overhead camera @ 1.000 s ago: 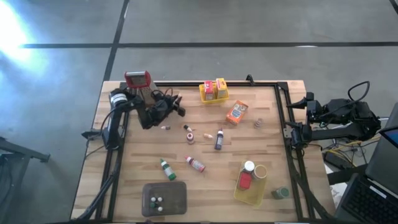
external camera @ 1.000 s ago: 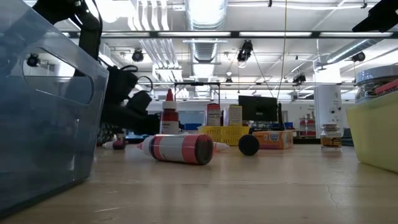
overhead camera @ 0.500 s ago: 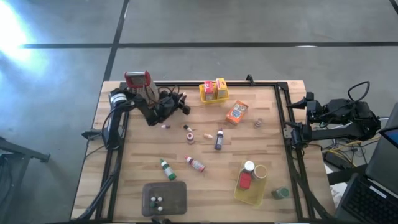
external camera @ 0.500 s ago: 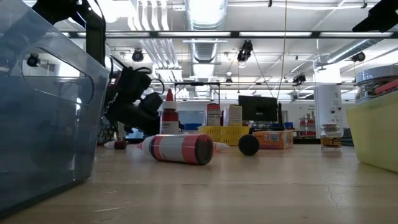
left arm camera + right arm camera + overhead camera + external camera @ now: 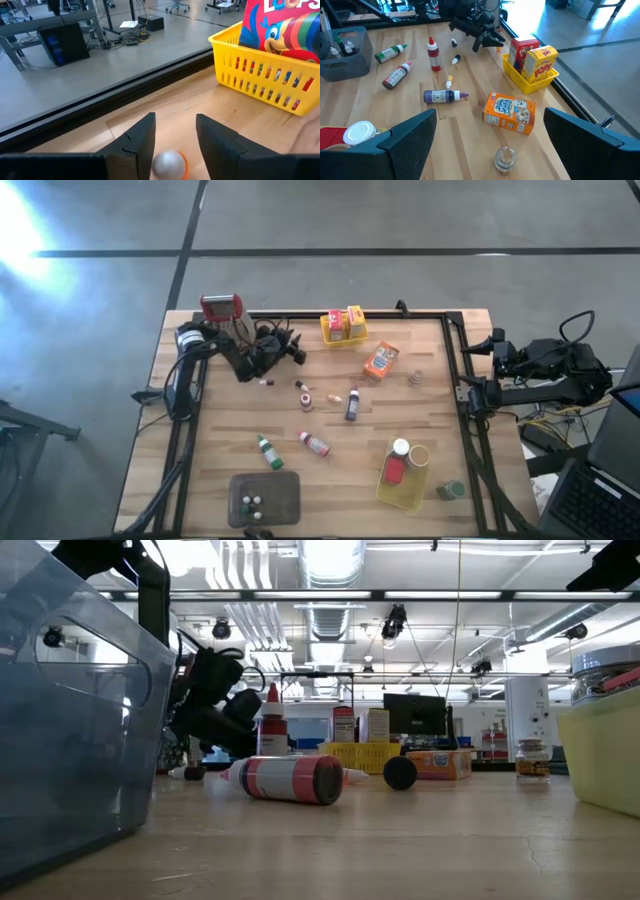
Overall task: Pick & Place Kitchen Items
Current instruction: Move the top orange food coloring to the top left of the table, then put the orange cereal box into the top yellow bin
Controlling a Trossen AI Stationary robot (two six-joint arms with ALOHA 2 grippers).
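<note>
Two arms: our left gripper [image 5: 174, 145] hangs low near the surface's [image 5: 330, 410] far edge, fingers parted around a small silver-capped item [image 5: 169, 164], perhaps releasing it. Our right gripper [image 5: 487, 137] waits spread, off the right side.

A: Bright ceiling strip lights [image 5: 330, 592] flare white in the low view; a glare patch on the floor [image 5: 20, 235] sits at ten o'clock of the high view

B: The wooden table [image 5: 330, 410] is evenly lit, its shadows soft. The nearest grey tray [image 5: 70, 710] at nine o'clock looms blurred
</note>
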